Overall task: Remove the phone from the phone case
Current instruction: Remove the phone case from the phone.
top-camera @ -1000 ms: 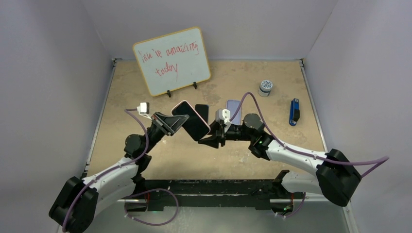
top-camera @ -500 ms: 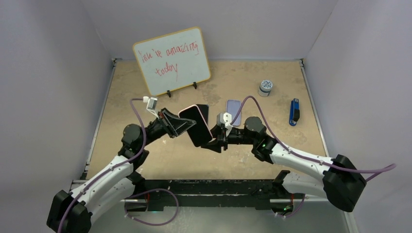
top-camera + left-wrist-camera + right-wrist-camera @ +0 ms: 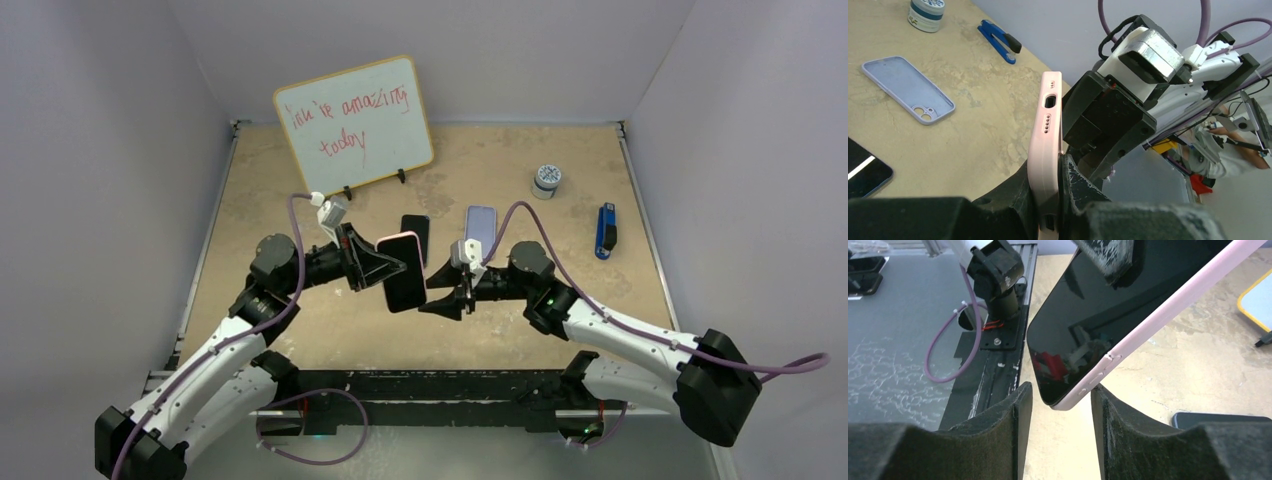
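My left gripper point(image 3: 392, 272) is shut on a black-screened phone in a pink case point(image 3: 405, 275) and holds it above the table. In the left wrist view the pink case point(image 3: 1044, 150) stands on edge, clamped between my fingers. My right gripper point(image 3: 437, 301) is open, just right of the phone's lower corner. In the right wrist view the phone's corner point(image 3: 1073, 355) hangs between my two open fingers point(image 3: 1013, 425), and the case's edge touches the right finger.
A bare black phone point(image 3: 416, 233) and an empty lilac case point(image 3: 481, 228) lie on the table behind the grippers. A whiteboard point(image 3: 354, 124) stands at the back left. A small jar point(image 3: 546, 180) and a blue tool point(image 3: 605, 230) lie at the right.
My left arm has swung the cased phone down and right, turning it more upright. My right gripper has shifted slightly right and now brackets the phone's lower corner.
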Robot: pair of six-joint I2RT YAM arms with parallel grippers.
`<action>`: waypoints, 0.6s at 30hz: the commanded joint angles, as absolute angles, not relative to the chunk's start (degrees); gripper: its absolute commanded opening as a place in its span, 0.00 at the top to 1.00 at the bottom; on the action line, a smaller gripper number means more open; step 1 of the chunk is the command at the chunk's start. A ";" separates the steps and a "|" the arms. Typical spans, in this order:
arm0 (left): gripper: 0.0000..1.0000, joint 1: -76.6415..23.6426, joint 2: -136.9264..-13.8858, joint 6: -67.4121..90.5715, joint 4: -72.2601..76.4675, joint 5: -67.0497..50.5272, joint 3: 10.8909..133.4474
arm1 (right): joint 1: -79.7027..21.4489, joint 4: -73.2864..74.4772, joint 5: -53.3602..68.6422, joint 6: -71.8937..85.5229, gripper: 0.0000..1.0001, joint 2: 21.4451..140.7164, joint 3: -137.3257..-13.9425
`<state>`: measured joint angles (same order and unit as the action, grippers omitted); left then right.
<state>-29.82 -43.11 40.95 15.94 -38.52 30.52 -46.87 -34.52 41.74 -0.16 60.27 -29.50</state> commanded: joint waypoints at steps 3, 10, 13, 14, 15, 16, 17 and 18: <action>1.00 -30.14 -42.28 38.16 17.06 -43.93 35.82 | -46.84 -33.54 47.69 -4.26 0.55 59.25 -30.60; 1.00 -30.14 -42.39 40.89 21.40 -47.73 34.90 | -46.85 -33.96 49.73 -4.87 0.65 60.29 -31.34; 1.00 -30.14 -42.59 41.39 22.66 -49.03 34.61 | -46.80 -33.31 50.21 -5.40 0.70 60.60 -31.81; 1.00 -30.10 -42.62 41.40 22.75 -49.43 34.63 | -46.84 -33.18 50.34 -5.63 0.72 60.56 -31.89; 1.00 -30.11 -42.62 41.44 23.06 -49.83 34.55 | -46.84 -33.00 50.60 -5.89 0.74 60.51 -31.91; 1.00 -30.14 -42.63 41.71 23.72 -50.48 34.36 | -46.87 -32.78 50.89 -6.32 0.77 60.47 -32.00; 1.00 -30.10 -42.62 42.34 24.91 -51.15 34.08 | -46.86 -32.60 51.09 -6.69 0.79 60.47 -32.06; 1.00 -30.10 -42.67 43.12 26.28 -51.82 33.55 | -46.87 -32.32 51.14 -7.35 0.81 60.47 -32.15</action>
